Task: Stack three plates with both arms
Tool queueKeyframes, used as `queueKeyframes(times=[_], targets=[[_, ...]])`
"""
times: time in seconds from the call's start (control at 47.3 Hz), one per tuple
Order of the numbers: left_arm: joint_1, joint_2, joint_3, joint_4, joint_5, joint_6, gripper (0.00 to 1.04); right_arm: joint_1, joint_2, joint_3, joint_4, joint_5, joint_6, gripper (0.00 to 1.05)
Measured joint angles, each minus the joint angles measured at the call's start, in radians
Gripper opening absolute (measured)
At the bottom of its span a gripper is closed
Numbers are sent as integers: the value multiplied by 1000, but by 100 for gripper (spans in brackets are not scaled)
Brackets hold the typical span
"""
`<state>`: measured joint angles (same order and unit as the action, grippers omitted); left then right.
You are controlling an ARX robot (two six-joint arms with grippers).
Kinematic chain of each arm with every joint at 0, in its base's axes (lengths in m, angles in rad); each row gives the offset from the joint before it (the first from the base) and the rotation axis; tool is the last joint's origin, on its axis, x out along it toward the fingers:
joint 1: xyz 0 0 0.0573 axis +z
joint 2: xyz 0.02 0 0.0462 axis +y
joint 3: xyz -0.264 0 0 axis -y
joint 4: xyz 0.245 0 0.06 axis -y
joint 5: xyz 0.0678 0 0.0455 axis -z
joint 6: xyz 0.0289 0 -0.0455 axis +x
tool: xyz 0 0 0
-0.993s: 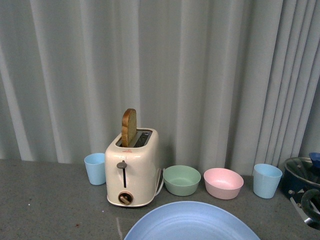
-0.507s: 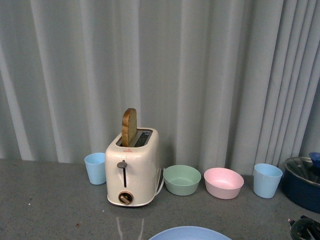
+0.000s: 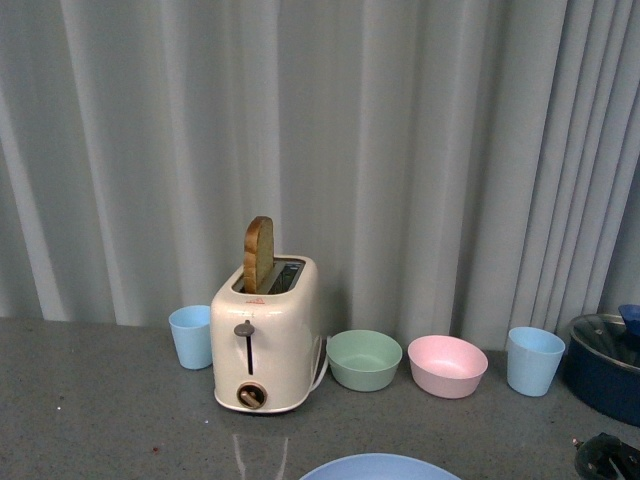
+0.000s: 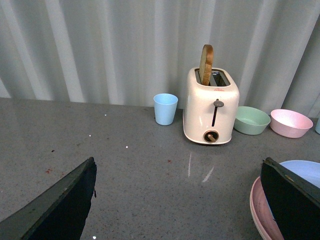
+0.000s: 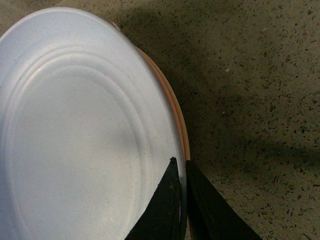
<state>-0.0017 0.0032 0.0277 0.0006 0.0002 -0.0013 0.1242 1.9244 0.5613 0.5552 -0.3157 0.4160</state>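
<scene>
The light blue plate (image 5: 75, 130) fills most of the right wrist view. My right gripper (image 5: 181, 170) is shut on its rim, one finger above and one below. A pinkish rim (image 5: 172, 100) of another plate shows just under it. In the left wrist view the pink plate (image 4: 260, 210) lies on the grey counter with the light blue plate (image 4: 305, 170) over it, partly hidden by one finger (image 4: 295, 200). My left gripper (image 4: 177, 200) is open over bare counter, holding nothing. In the front view only the far edge of the light blue plate (image 3: 380, 467) shows at the bottom.
A cream toaster (image 3: 265, 340) with a slice of toast stands at the back. Beside it are a blue cup (image 3: 190, 337), a green bowl (image 3: 363, 360), a pink bowl (image 3: 447, 366), another blue cup (image 3: 533, 361) and a dark pot (image 3: 608, 365). A curtain hangs behind.
In the front view the light blue plate has sunk toward the bottom edge and shows much less. The dark arm part at the right edge has dropped lower.
</scene>
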Motion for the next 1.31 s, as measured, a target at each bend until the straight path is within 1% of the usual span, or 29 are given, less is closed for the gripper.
queueKeyframes(times=[0.042,0.085,0.127,0.148,0.169,0.254,0.402,0.423,0.528,0.571,0.634,0.782,0.93,0.993,1.036,1.057,1.099,1.141,1.162,1.226,1.289,1.31], targets=[[0,0,0,0,0,0,98,0,0,0,-3,-6,4,9],[0,0,0,0,0,0,98,-1,-2,0,-5,-13,10,18],[0,0,0,0,0,0,98,-1,-10,0,-14,-14,11,29],[0,0,0,0,0,0,98,-1,-14,0,-17,-16,12,32],[0,0,0,0,0,0,98,-1,-24,0,-21,-17,14,37],[0,0,0,0,0,0,98,-1,-51,-5,-27,-21,14,48],[0,0,0,0,0,0,98,-6,-146,-36,-51,-31,15,71],[0,0,0,0,0,0,98,-8,-154,-39,-54,-32,15,73],[0,0,0,0,0,0,98,-27,-241,-79,-78,-34,19,90],[0,0,0,0,0,0,98,-47,-308,-102,-98,-27,26,99],[0,0,0,0,0,0,98,-72,-418,-128,-137,12,21,97],[0,0,0,0,0,0,98,-90,-697,-154,-250,131,-46,97],[0,0,0,0,0,0,98,-53,-951,-157,-359,217,-119,97],[0,0,0,0,0,0,98,-4,-1092,-154,-425,283,-157,97],[0,0,0,0,0,0,98,51,-1184,-198,-310,423,-248,88],[0,0,0,0,0,0,98,68,-1215,-211,-283,462,-277,84],[0,0,0,0,0,0,98,109,-1313,-233,-303,548,-338,73],[0,0,0,0,0,0,98,150,-1408,-252,-372,605,-370,63],[0,0,0,0,0,0,98,160,-1450,-262,-401,613,-381,57],[0,0,0,0,0,0,98,158,-1512,-290,-412,586,-395,47],[0,0,0,0,0,0,98,120,-1557,-331,-412,547,-405,31],[0,0,0,0,0,0,98,111,-1564,-341,-412,541,-406,27]])
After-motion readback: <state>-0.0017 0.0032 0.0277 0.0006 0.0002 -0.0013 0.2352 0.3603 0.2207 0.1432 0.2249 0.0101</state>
